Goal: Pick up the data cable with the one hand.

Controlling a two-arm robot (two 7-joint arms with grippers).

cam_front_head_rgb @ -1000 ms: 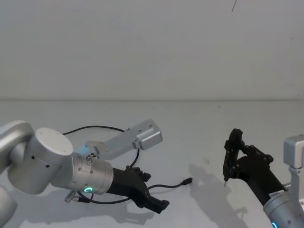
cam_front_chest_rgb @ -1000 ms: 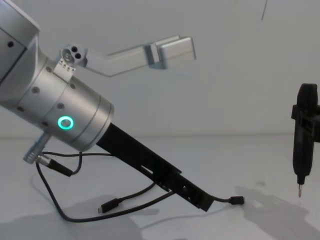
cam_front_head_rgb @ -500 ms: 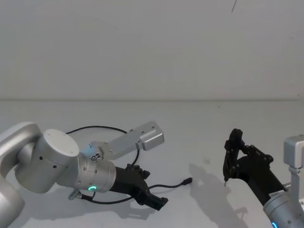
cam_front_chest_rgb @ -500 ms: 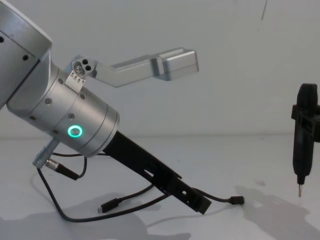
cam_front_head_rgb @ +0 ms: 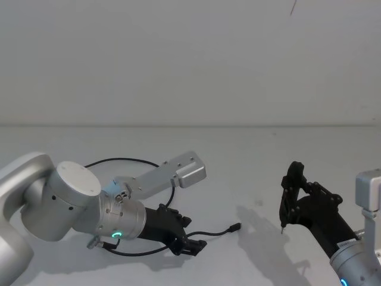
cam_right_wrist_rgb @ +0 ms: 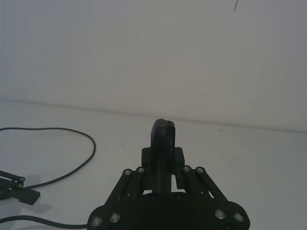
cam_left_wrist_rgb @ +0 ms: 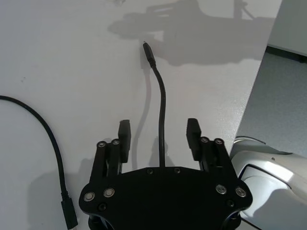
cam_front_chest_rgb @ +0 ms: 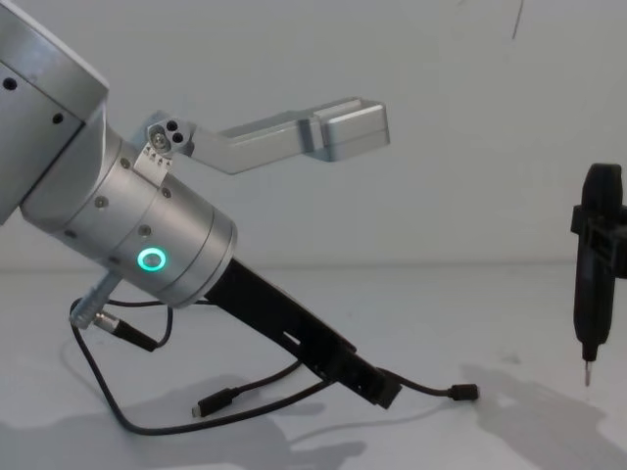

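Bright, even light from above and to the right falls on the pale table point(cam_front_head_rgb: 250, 149) and wall point(cam_front_head_rgb: 190, 59), casting soft grey shadows left of the right gripper point(cam_front_head_rgb: 283, 225) and beneath the left arm point(cam_front_head_rgb: 65, 199) at the head view's lower left.

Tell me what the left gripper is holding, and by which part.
Nothing yet: the left gripper is open, straddling the data cable behind one plug, unclamped.
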